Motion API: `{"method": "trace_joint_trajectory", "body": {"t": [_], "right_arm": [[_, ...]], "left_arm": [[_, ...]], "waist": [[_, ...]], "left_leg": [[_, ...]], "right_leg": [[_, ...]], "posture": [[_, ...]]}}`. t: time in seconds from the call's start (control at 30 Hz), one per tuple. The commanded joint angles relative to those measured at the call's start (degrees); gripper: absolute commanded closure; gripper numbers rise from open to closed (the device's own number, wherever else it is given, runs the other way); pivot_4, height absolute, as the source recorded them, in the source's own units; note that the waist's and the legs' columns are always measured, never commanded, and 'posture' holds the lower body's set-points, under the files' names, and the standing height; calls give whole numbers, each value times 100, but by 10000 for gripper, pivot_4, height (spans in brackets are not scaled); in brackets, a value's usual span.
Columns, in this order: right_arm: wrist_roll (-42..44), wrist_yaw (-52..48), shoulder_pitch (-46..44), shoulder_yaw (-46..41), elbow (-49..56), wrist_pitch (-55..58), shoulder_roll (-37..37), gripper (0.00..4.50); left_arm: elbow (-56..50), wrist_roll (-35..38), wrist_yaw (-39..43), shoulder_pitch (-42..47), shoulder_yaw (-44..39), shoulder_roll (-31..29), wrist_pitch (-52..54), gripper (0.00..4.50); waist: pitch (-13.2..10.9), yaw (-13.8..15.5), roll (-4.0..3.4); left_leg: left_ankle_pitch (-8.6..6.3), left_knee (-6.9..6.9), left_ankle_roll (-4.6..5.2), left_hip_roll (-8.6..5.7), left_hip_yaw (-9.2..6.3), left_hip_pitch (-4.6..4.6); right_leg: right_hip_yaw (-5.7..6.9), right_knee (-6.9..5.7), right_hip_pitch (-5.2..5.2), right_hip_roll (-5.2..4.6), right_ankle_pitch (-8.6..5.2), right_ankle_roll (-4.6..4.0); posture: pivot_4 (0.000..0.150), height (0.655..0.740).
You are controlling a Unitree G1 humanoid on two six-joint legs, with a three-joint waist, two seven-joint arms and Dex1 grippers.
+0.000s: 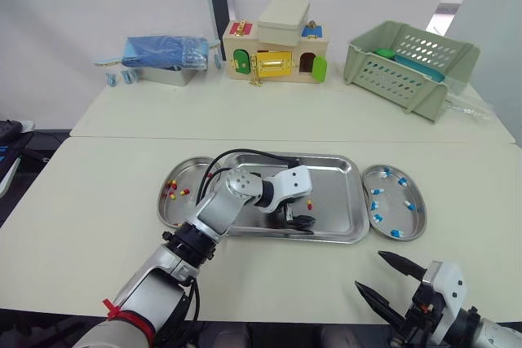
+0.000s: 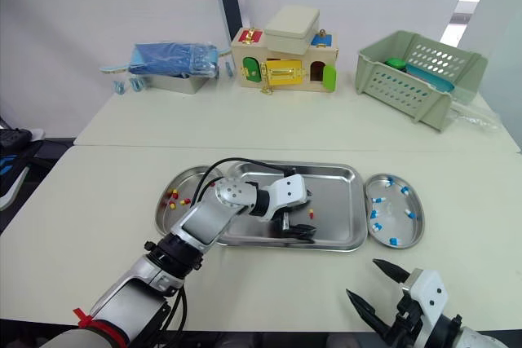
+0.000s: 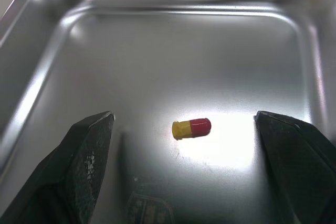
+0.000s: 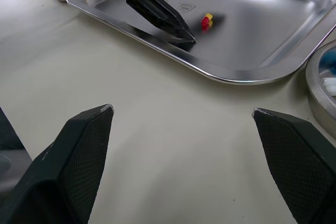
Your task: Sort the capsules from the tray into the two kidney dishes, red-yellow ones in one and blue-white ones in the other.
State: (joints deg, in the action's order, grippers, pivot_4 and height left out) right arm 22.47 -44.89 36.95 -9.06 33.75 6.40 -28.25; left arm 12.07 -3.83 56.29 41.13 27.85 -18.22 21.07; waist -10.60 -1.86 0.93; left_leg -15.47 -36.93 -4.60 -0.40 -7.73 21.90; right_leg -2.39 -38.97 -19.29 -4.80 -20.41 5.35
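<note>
Red-yellow capsule [image 1: 309, 204] lies alone in the tray [image 1: 336, 189], between the fingers of the left gripper [image 1: 299, 219].
Head view: left kidney dish [image 1: 173, 211] holds red-yellow capsules [image 1: 172, 189], right kidney dish [image 1: 418, 227] blue-white capsules [image 1: 396, 234]; the right gripper [image 1: 369, 270] hovers near the table [image 1: 98, 201] front edge. Left wrist view: jaws wide, straddling the capsule untouched. Right wrist view: jaws wide over bare table.

l hand [image 1: 298, 218] by red-yel capsule [image 1: 309, 204]
</note>
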Motion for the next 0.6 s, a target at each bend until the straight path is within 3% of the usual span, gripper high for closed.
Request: {"method": "trace_joint_trajectory", "body": {"t": [0.03,0.33,0.6], "right_arm": [[-16,36,6,17,105,-163,14,0],[-34,83,25,44,170,-150,16,0],[-16,119,-40,66,186,-116,-26,0]], "left_arm": [[1,-117,-78,60,21,42,114,11837],[-76,-249,-82,46,109,55,214,40886],[-277,-286,-54,-60,104,12,196,40886]], "waist": [[0,0,0],[2,2,-1],[3,1,-3]], "left_leg": [[0,0,0,0,0,0],[1,0,-1,0,0,-1],[0,-1,-1,0,-1,-2]], "right_leg": [[0,0,0,0,0,0],[0,0,2,0,0,0],[0,0,3,0,0,0]], "posture": [[1500,7400],[1500,7400],[1500,7400]]}}
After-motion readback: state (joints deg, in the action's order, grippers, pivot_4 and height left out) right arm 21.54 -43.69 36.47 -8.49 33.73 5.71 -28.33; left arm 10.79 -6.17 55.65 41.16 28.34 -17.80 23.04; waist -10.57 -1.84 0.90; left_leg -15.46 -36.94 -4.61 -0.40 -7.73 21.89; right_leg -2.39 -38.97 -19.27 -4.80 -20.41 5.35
